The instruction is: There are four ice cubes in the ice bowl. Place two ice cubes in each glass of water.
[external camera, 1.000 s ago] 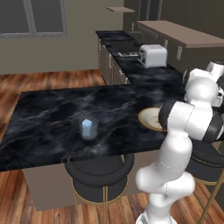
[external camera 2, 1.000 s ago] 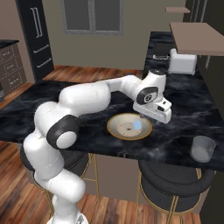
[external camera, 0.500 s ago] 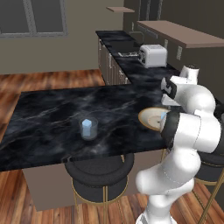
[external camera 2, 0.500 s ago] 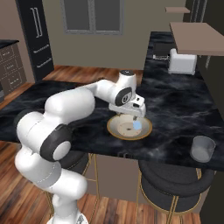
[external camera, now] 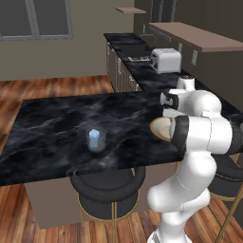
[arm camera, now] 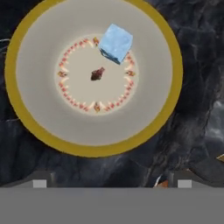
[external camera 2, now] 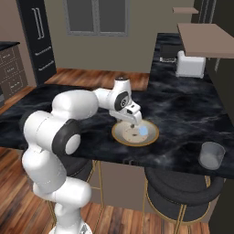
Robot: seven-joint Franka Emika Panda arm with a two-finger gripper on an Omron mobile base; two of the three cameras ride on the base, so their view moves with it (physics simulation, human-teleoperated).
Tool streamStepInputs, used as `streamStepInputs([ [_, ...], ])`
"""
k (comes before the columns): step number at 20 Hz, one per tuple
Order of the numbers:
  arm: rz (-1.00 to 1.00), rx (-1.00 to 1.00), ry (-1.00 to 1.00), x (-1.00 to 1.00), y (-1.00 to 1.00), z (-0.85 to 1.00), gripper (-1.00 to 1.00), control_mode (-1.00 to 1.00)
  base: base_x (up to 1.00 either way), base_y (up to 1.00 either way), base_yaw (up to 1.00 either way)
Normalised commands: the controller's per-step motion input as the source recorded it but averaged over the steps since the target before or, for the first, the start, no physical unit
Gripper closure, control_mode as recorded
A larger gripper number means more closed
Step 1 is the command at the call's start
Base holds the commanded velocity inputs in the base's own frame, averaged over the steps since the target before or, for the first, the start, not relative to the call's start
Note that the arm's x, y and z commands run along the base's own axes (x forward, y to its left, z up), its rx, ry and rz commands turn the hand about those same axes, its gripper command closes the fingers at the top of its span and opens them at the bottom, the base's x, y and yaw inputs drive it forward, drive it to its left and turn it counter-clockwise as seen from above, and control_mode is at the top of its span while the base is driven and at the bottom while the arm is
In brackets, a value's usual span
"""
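Note:
The ice bowl [arm camera: 87, 148] is a wide dish with a golden rim, and one pale-blue ice cube [arm camera: 116, 43] lies in it off centre. My gripper [arm camera: 111, 183] hangs open just above the bowl, its fingertips [arm camera: 39, 183] spread wide over the rim's near side with nothing between them. From the right base, the gripper [external camera 2: 133, 122] points down over the bowl [external camera 2: 119, 138], with the ice cube [external camera 2: 143, 131] just to its right. One glass of water [external camera: 96, 140] stands mid-counter with pale-blue ice inside. The other glass [external camera 2: 211, 155] stands near the counter's right end; its contents are unclear.
A silver toaster [external camera 2: 190, 64] stands on the far counter behind the island. Round black stools [external camera: 107, 187] are tucked under the island's near edge. My own arm hides part of the bowl [external camera: 159, 128] in the left base view.
The arm has swung left and dropped from the bowl's right side to just above the bowl. The jaws have stayed open and both glasses have stayed put.

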Motion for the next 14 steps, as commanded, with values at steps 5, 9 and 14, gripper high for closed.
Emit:
streamStepInputs([
  [5, -0.37, 0.02, 0.21, 0.06, -0.2, -0.2, -1.0, -1.0, 0.0, 0.0, 0.0],
  [9, -0.28, 0.09, 0.22, 0.01, -0.49, -0.05, -1.0, -1.0, 0.0, 0.0, 0.0],
  [14, -0.06, 0.05, 0.03, 0.3, -0.21, -0.16, -1.0, -1.0, 0.0, 0.0, 0.0],
])
